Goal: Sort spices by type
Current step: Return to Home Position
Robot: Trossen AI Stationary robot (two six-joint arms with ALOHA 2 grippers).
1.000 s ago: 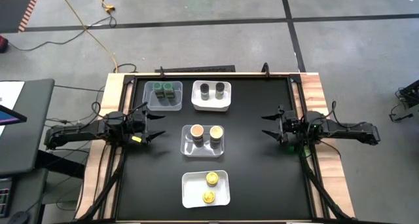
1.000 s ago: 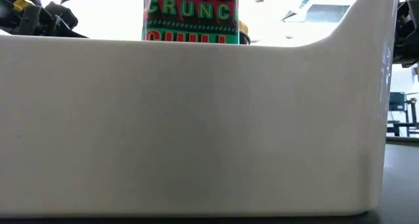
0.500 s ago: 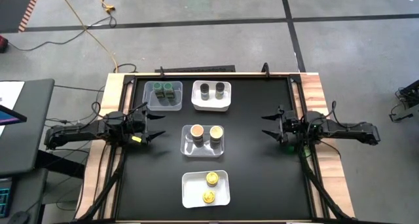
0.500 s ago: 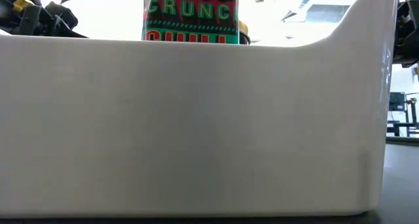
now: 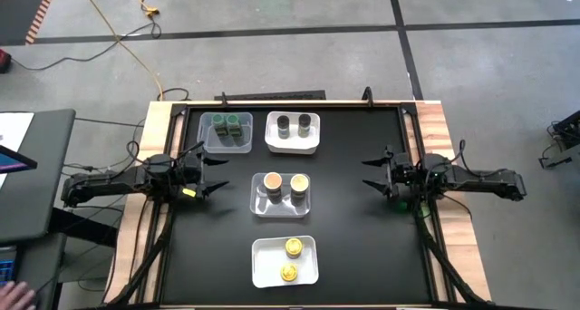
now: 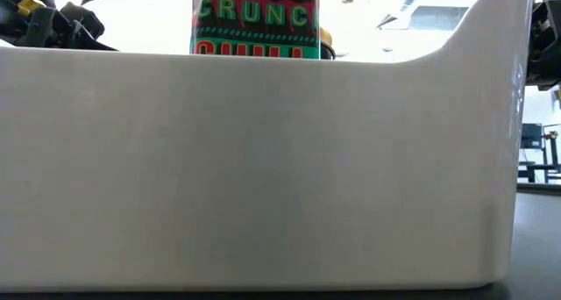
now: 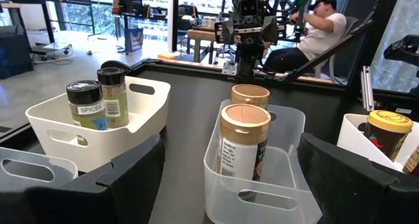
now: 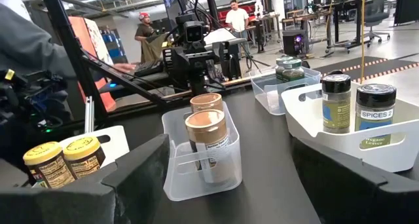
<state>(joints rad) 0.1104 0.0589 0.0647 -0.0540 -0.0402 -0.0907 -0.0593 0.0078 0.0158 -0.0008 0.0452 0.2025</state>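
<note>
All eight jars stand upright with their long axes vertical and lids up, paired in four trays on the table [image 5: 362,256]. The green-lidded jars [image 5: 220,122] are in the back clear tray [image 5: 227,148], with the grey-lidded jars [image 5: 284,123] in the white tray [image 5: 292,145] beside it. The tan-lidded jars [image 5: 272,180] are in the middle clear tray [image 5: 281,208], and the yellow-lidded jars [image 5: 294,247] are in the front white tray [image 5: 267,265]. The left tool [image 5: 220,175] and right tool [image 5: 367,172] sit at opposite side edges, spread wide and empty.

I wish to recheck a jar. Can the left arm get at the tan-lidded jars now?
Probably yes: the open left end effector faces the tan-lidded jars in the clear tray, and nothing stands between them.
</note>
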